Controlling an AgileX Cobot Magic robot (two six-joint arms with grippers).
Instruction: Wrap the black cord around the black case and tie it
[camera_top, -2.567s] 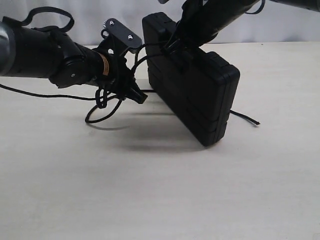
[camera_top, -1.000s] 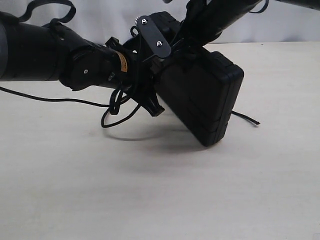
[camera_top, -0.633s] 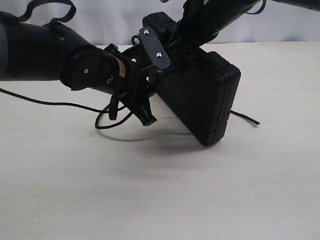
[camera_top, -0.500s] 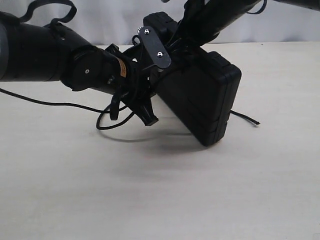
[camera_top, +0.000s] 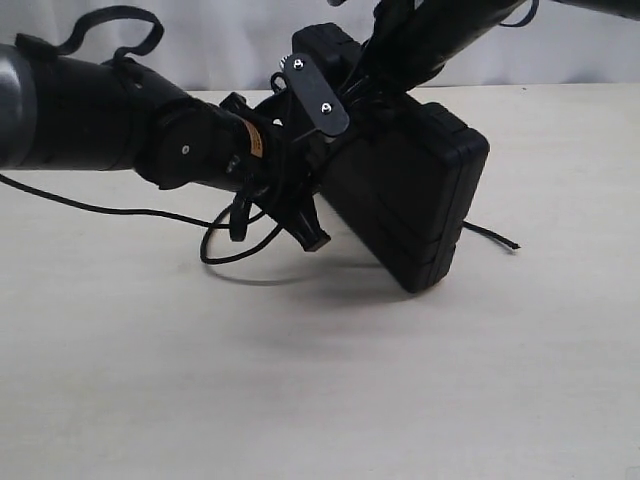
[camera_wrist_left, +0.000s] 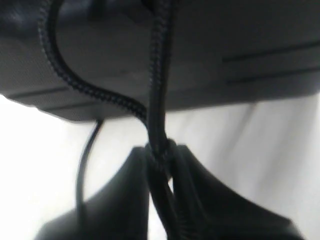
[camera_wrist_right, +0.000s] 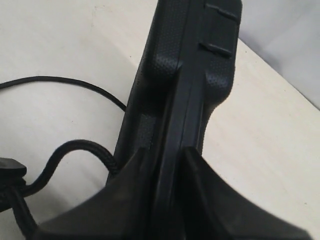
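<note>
Left fingers (camera_wrist_left: 122, 200) pinch black cord (camera_wrist_left: 158, 100); right fingers (camera_wrist_right: 122, 202) clamp tilted black case (camera_wrist_right: 192, 70) by its upper edge.

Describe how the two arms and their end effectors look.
Both arms are matte black. The left arm is thick and round-jointed, with a looping black cable on top, an amber band at the wrist and a flat bracket with two silver screws. The right arm is largely cut off. The left end effector and the right end effector each have two broad black tapering fingers.
</note>
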